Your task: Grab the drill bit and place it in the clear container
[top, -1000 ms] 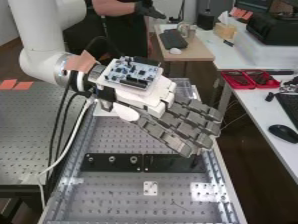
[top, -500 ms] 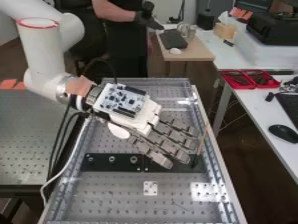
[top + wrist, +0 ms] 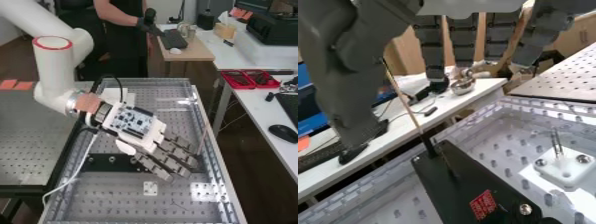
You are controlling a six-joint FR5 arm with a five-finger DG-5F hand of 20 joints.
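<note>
There's one robot hand [image 3: 166, 160] out over the perforated tabletop [image 3: 113, 202], palm down and slanting, its fingers long and loosely straight. In the wrist view the thumb hangs well apart from the fingers, nothing curled shut. I see one drill bit [image 3: 404, 97], long and thin, standing at a tilt with its lower end at one end of a single black bar [image 3: 447, 185]. Its upper part comes up beside the thumb; whether they touch, I can't tell.

That bar carries one red label [image 3: 483, 204]. Close to it sits one white plate [image 3: 565, 169], with two bright screw heads and a couple of thin metal pins sticking up. One circuit board [image 3: 133, 121] rides on the back of the hand, and one white cable [image 3: 78, 172] trails down from the arm.

Over on the side desk there are two red trays [image 3: 236, 82] side by side and one black mouse [image 3: 284, 133]. Another mouse [image 3: 175, 51], white, is on the small wooden desk [image 3: 189, 56] behind, just beside one dark keyboard [image 3: 174, 39].
</note>
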